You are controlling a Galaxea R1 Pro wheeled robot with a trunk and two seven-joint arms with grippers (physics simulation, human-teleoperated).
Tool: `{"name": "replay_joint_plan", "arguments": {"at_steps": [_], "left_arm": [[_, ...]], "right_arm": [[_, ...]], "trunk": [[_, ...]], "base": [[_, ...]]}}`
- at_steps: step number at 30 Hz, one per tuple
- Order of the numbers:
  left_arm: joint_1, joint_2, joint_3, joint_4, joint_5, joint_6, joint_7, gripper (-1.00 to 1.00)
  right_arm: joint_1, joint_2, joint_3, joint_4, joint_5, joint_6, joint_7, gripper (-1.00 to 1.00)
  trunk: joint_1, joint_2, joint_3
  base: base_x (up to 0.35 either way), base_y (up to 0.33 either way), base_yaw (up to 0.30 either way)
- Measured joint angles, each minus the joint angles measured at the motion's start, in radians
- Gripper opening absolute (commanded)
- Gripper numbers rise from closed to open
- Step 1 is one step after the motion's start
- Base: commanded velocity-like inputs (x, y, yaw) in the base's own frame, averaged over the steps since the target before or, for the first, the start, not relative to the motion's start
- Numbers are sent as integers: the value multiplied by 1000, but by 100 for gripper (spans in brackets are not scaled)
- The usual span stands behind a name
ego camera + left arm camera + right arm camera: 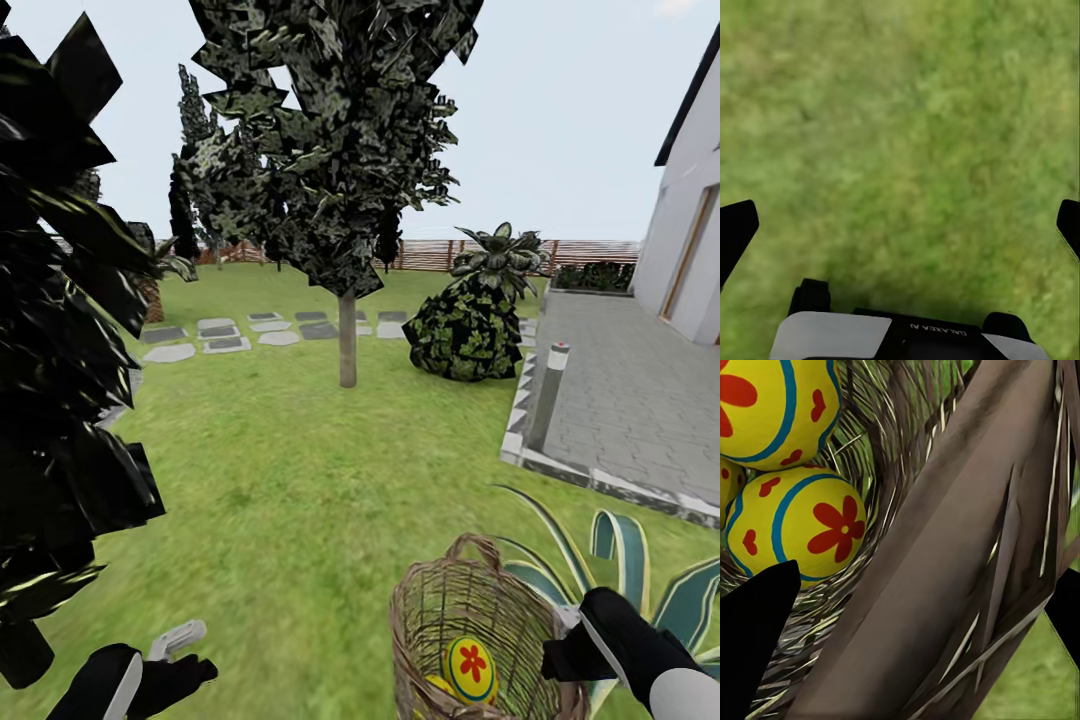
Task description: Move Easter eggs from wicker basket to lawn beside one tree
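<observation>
The wicker basket (470,625) sits low in the head view, just in front of me, held up off the lawn (300,480). One yellow Easter egg (470,668) with a red flower shows inside it, with the edge of another (437,686) beside it. My right gripper (562,650) is shut on the basket's right rim (945,547), one finger (757,645) inside and one outside. Two eggs (772,405) (802,525) lie close to the inner finger, and a sliver of a third (726,484) shows. My left gripper (190,655) (900,225) hangs open over bare grass. A thin-trunked tree (347,340) stands ahead.
Dark foliage (60,350) crowds the left side. A round bush (468,325) stands right of the tree, with stepping stones (250,330) behind. Grey paving (630,400) with a bollard (548,395) borders the lawn on the right. A striped-leaf plant (640,570) is beside the basket.
</observation>
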Motion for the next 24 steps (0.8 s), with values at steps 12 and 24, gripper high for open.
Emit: {"name": "replay_joint_plan", "arguments": {"at_steps": [12, 24], "left_arm": [[0, 0, 0, 0, 0, 0, 0, 100], [0, 0, 0, 0, 0, 1, 0, 100]], "right_arm": [[0, -3, -1, -1, -1, 0, 0, -100], [0, -5, -2, 0, -2, -1, 0, -100]], "trunk": [[0, 0, 0], [0, 0, 0]], "base": [[337, 0, 0], [337, 0, 0]]}}
